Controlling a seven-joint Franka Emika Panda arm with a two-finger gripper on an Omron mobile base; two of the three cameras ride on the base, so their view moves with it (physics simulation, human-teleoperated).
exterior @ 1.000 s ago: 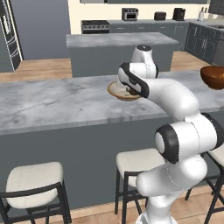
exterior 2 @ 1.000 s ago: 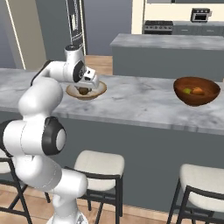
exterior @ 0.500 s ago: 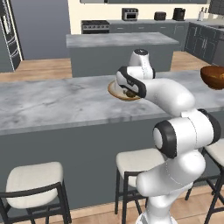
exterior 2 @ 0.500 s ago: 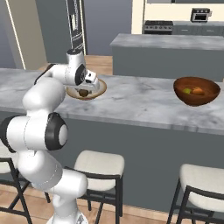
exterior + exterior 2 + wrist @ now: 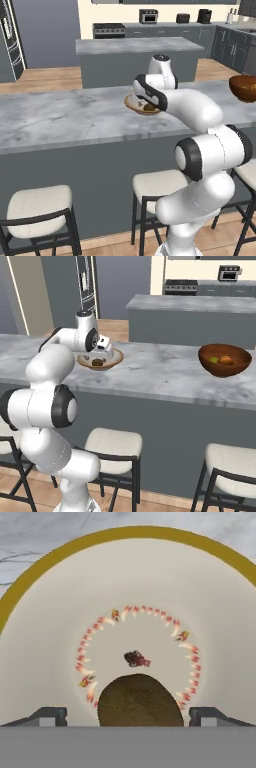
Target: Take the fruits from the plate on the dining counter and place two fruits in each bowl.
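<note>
End effector (image 5: 128,716): we see its 2 dark tips spread wide, 1 on each side of the fruit, neither touching it; nothing is held.

Fruit: the rounded dark brown fuzzy fruit (image 5: 139,701) lies directly below the end effector, between the tips, on the floor of the bowl.

Bowl: the shallow tan-beige bowl with a mustard rim and a ring of small red marks (image 5: 60,607) sits on the grey-white veined marble worktop (image 5: 60,117).

Other bowl: the glossy reddish-brown wooden bowl (image 5: 224,360) stands well apart along the worktop, with a green and an orange fruit inside.

Key relation: we judge this fruit delivered; the way out is straight up, away from the bowl floor.

Long axis: we cannot tell.
</note>
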